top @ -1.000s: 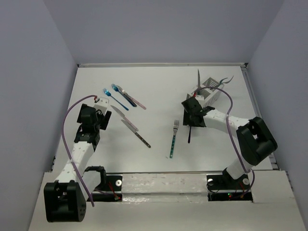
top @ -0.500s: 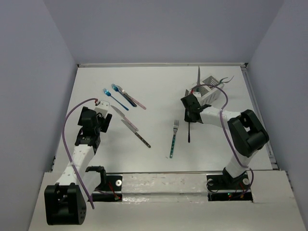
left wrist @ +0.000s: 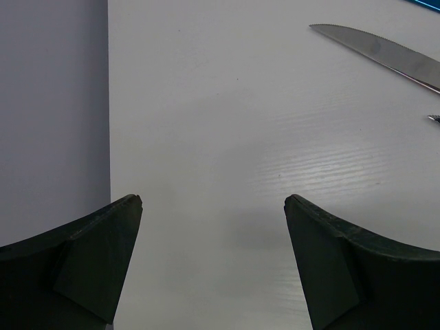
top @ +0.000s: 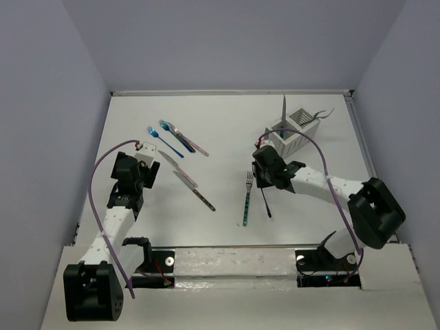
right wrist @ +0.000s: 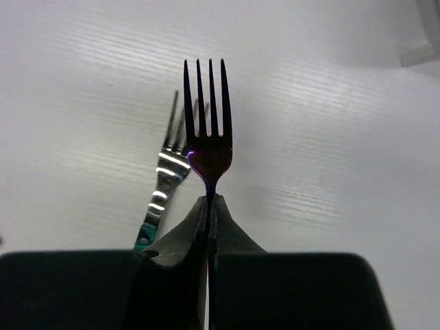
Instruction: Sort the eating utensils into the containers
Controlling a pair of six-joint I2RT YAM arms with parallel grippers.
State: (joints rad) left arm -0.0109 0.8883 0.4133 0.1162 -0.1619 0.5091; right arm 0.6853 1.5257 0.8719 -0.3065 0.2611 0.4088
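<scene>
My right gripper [right wrist: 208, 199] is shut on the neck of a dark purple fork [right wrist: 208, 137], whose tines point away from the wrist camera. From above, the right gripper [top: 260, 179] hangs over the table's middle, and the dark fork's handle [top: 265, 205] slants down from it. Just left of it a teal-handled fork [top: 247, 201] lies flat on the table; the right wrist view shows this teal-handled fork [right wrist: 162, 180] beside the held one. The white slatted caddy [top: 297, 132] stands at the back right with a knife [top: 284, 108] upright in it. My left gripper [left wrist: 213, 206] is open over bare table.
Several utensils lie on the left half: two blue forks [top: 157, 135], a pink-handled piece [top: 194, 144], a pink-handled knife [top: 181, 173] and a dark-handled one [top: 204, 199]. A serrated knife blade [left wrist: 385, 53] shows ahead of the left gripper. The left wall [left wrist: 51, 103] is close by.
The right gripper has shut on the dark fork and carried it left and nearer, its handle now slanted. The left arm has barely shifted.
</scene>
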